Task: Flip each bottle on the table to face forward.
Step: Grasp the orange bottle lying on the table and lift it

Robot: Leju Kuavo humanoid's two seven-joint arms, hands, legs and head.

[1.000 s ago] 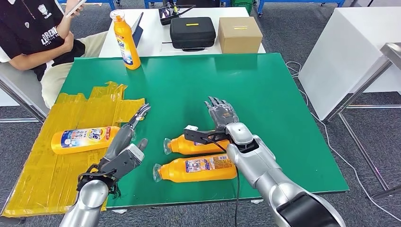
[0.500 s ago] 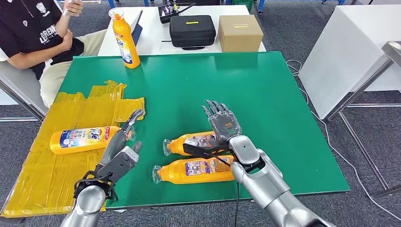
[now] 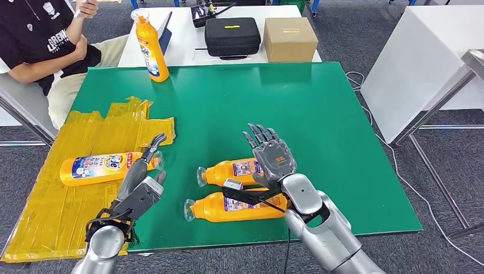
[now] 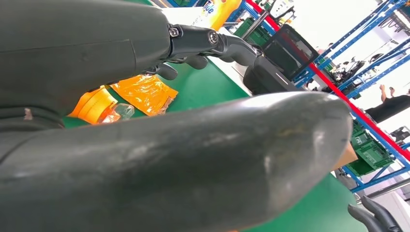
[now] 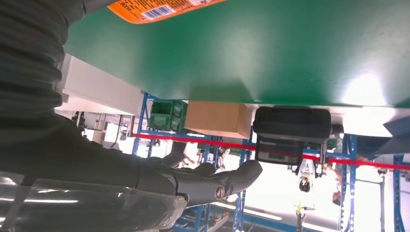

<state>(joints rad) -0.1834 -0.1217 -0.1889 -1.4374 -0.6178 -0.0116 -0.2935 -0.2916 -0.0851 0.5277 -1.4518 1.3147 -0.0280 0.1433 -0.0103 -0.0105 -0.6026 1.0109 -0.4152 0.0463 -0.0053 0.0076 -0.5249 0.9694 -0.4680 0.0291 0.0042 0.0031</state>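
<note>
Three orange bottles lie on their sides on the green table. One bottle rests on the yellow sheet at the left. Two more, a farther bottle and a nearer bottle, lie near the front edge, caps to the left. A fourth bottle stands upright at the back left. My right hand hovers open above the two middle bottles, fingers spread, holding nothing. My left hand is open beside the left bottle's cap end, fingers stretched out.
A person sits at the back left corner. Behind the green table stands a white table with a black case and a cardboard box. Another white table stands at the right.
My right hand has drawn back toward me and now hangs over the two middle bottles. My left hand has pulled back slightly. The bottles have not moved.
</note>
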